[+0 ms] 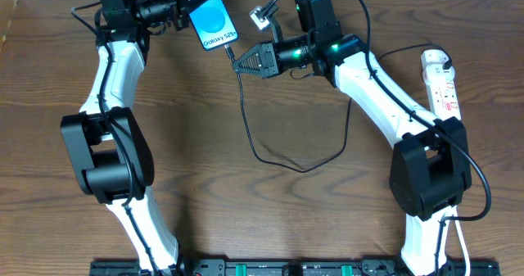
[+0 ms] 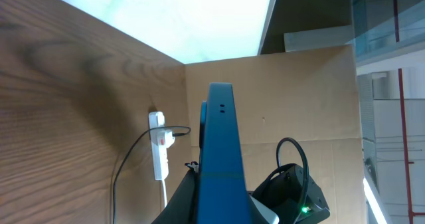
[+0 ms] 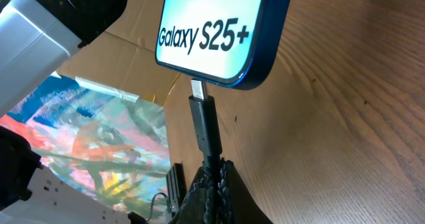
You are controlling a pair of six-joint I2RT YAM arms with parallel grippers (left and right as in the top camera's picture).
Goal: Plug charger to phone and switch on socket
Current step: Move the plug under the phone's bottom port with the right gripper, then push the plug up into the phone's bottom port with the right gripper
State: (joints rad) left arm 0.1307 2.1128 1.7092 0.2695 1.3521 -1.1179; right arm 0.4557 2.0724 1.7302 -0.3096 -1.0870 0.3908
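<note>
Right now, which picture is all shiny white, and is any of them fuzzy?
Left wrist view: the top is washed out to plain white glare above the phone. Right wrist view: the phone's lettering and the charger tip are sharp, while the colourful patch behind looks fuzzy. Overhead view: evenly lit, with only soft shadows on the table.

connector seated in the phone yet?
Not fully. Right-wrist view shows the charger tip at the bottom edge of the phone, bare metal showing.
</note>
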